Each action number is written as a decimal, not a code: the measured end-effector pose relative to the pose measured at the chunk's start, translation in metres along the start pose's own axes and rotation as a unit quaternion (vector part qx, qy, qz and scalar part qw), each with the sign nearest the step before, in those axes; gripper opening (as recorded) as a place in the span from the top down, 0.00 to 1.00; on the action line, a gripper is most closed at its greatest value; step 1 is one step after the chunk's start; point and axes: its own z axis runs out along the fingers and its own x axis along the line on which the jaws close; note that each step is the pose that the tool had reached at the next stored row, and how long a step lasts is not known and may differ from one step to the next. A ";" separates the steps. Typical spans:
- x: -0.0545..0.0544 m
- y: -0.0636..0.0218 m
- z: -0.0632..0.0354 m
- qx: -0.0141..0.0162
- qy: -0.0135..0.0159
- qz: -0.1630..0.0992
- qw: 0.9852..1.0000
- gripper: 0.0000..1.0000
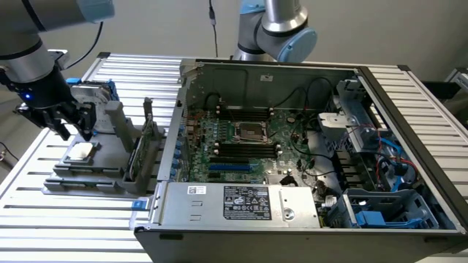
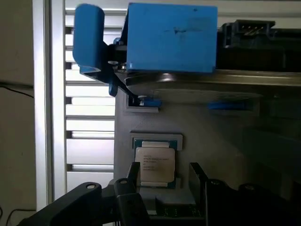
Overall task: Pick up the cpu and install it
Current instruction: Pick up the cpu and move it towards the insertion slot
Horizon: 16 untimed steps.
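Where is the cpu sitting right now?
The small square silvery-grey cpu lies on the grey fixture at the exterior view's left, outside the open computer case, just below the black gripper.

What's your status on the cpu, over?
End effector open over cpu, no grip. Cpu flat in grey holder, outside the case. Hard drive stands close by.

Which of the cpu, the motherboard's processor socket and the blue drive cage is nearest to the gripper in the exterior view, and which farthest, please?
1. The cpu, on its grey stand right beneath the gripper.
2. The processor socket, mid-motherboard inside the case.
3. The blue drive cage, in the case's near corner on the exterior view's right.
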 end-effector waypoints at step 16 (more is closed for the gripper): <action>0.000 -0.0049 0.0182 0.000 0.006 0.003 1.000 0.38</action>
